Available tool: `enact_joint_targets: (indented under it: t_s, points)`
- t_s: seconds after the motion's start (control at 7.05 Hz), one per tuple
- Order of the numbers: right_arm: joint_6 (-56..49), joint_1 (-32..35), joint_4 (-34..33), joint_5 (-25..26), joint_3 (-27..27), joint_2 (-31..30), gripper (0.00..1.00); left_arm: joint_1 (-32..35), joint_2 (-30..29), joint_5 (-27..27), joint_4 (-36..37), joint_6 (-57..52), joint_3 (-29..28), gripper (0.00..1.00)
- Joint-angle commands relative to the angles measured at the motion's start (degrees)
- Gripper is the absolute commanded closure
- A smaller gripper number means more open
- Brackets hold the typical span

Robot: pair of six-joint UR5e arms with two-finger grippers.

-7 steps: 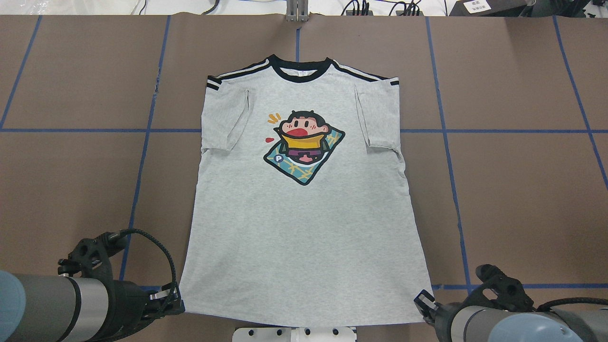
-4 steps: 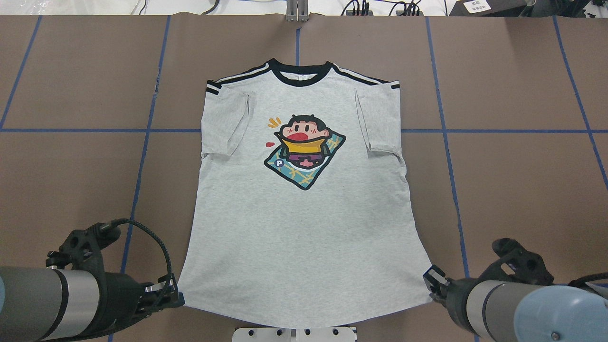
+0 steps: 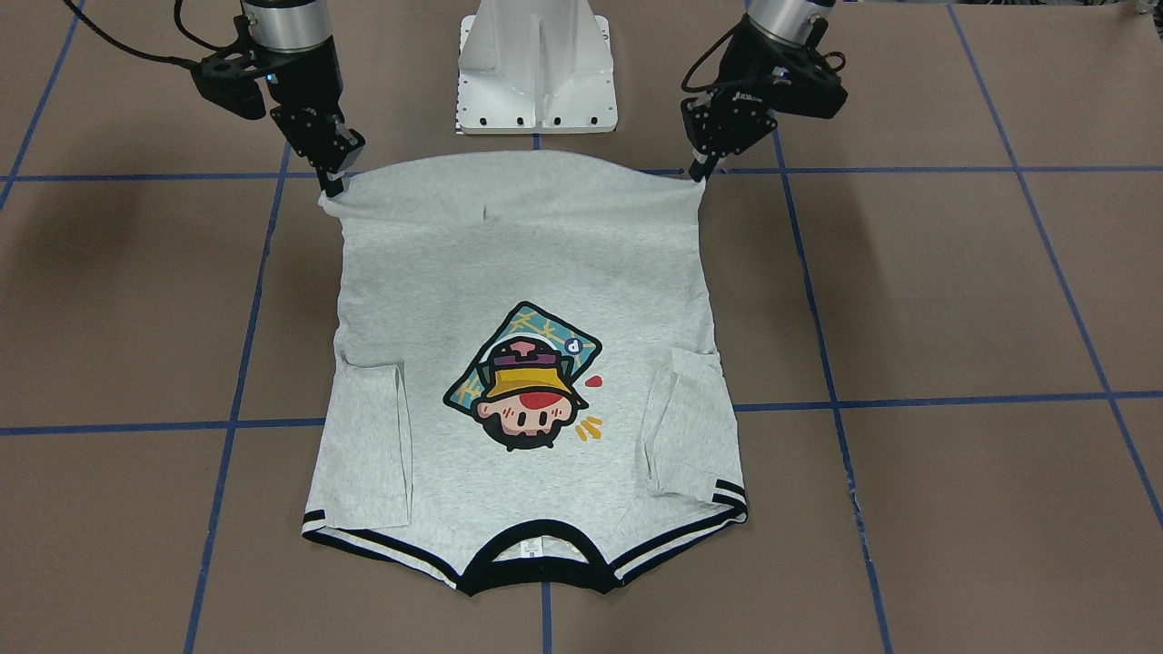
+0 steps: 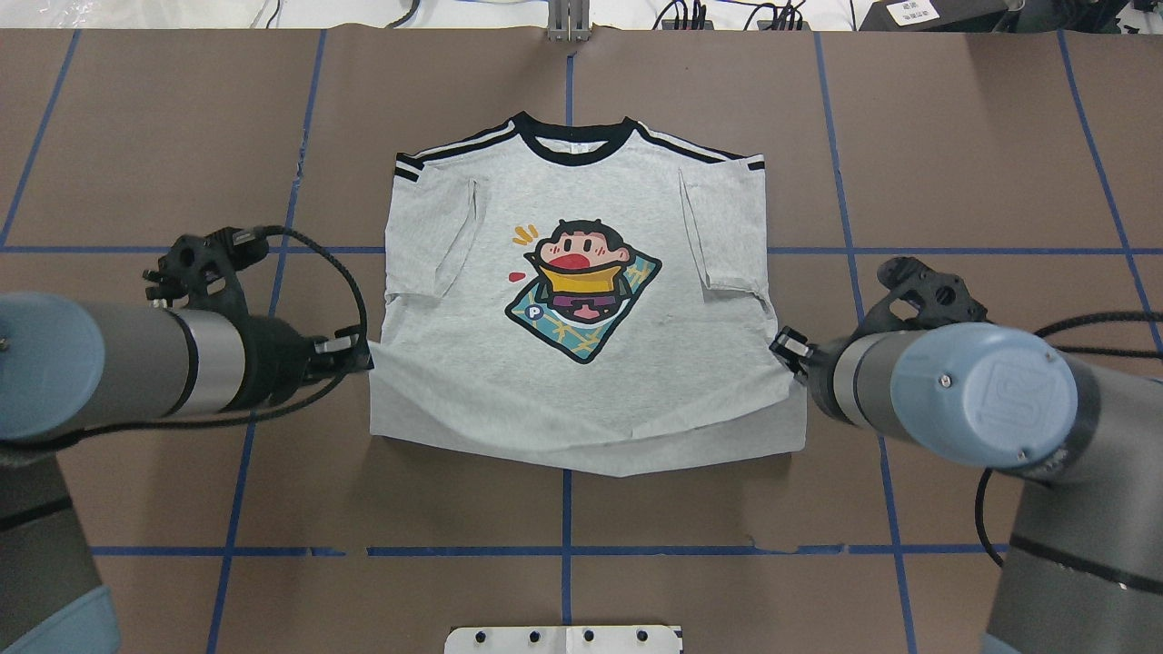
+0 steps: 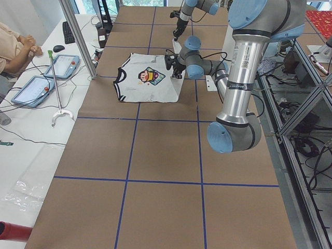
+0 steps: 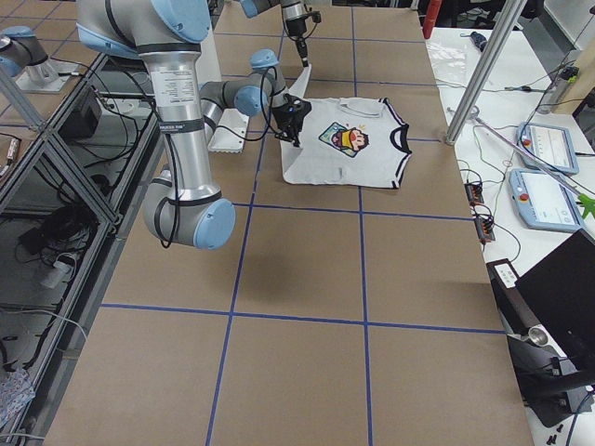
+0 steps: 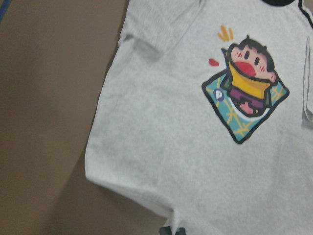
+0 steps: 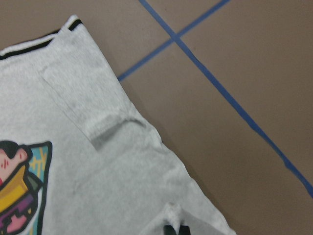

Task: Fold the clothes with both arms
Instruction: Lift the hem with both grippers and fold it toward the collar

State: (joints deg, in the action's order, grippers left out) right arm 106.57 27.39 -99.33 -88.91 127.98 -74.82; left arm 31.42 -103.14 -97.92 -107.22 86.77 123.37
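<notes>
Overhead exterior view: the left gripper (image 4: pixel 362 354) and right gripper (image 4: pixel 787 346) each pinch a bottom corner of the grey T-shirt (image 4: pixel 581 381), jaws closed tight on the cloth. A second ago both sat at the table's near edge with the shirt spread full length. They have since raised the hem and carried it forward to just below the cartoon print (image 4: pixel 581 291). The lower cloth now sags in a loose fold between them. The black collar (still at the far end) and tucked-in sleeves lie flat as before. The shirt rests mid-table on brown paper (image 4: pixel 999 163) gridded with blue tape (image 4: pixel 854 272), the white pedestal (image 3: pixel 536 64) in front of it. At a white side bench (image 5: pixel 31 135), a seated person (image 5: pixel 13 46) waits beside two control tablets (image 5: pixel 61 66).
</notes>
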Motion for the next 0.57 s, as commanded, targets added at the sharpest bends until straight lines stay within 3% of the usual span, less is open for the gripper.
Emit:
enact_joint_targets:
  t_s: [0.0, 0.28, 0.43]
  points:
    - [-9.8, 9.7, 0.5, -3.1, -12.6, 8.8, 1.00, 7.3, -3.6, -0.2, -0.5, -8.3, -7.8, 1.00]
    - [-17.2, 14.9, 0.8, -3.2, -24.0, 14.0, 1.00, 9.8, -9.7, -0.1, -1.6, -9.6, -17.0, 1.00]
    - [-17.0, 15.6, 7.6, -3.0, -32.9, 18.5, 1.00, 10.8, -11.7, -0.1, -7.1, -9.6, -23.1, 1.00]
